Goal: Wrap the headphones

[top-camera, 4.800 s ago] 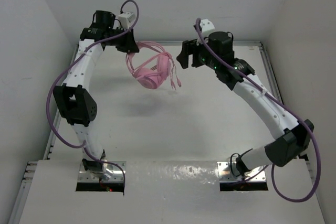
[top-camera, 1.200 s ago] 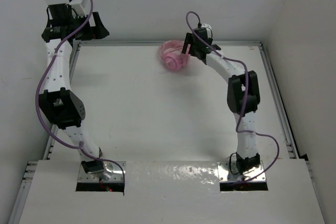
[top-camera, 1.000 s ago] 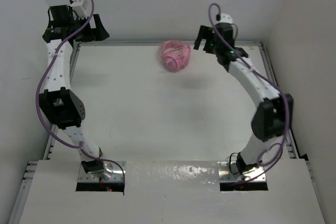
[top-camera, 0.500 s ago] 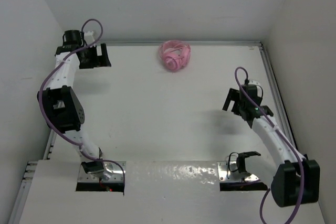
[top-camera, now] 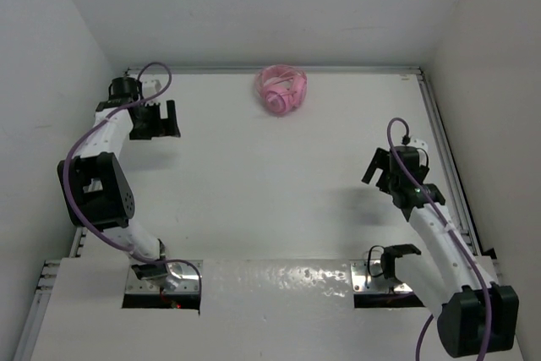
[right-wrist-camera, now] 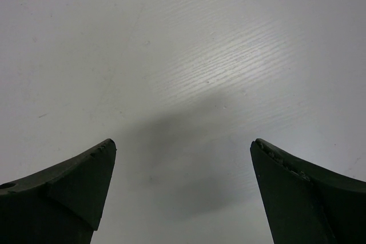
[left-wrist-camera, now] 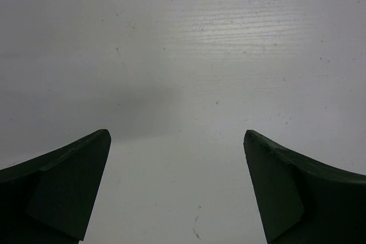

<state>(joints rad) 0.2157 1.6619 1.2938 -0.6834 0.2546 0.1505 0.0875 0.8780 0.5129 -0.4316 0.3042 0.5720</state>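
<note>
We see the headphones (top-camera: 282,90) lying on the desk (top-camera: 254,200) at its far edge, about mid-width, just in front of the back wall (top-camera: 270,6). They sit as one compact pink clump. The thin cord looks bundled over the earcups, but we cannot tell exactly how it is wound at this size.

The left gripper (top-camera: 157,123) hangs over the far left part of the desk, well apart from the headphones. Its jaws are spread wide and it holds nothing. In the left wrist view we get both dark fingers (left-wrist-camera: 63,181) at the bottom corners, with only bare desk and a faint shadow between them.

The right gripper (top-camera: 383,172) hovers over the right side of the desk, nearer the arm bases and well apart from the headphones. Its jaws are also wide apart and it is empty. In the right wrist view its fingers (right-wrist-camera: 68,187) frame bare desk with a soft shadow in the gap.

A purple cable (top-camera: 83,137) loops along the left arm, and another runs along the right arm.
</note>
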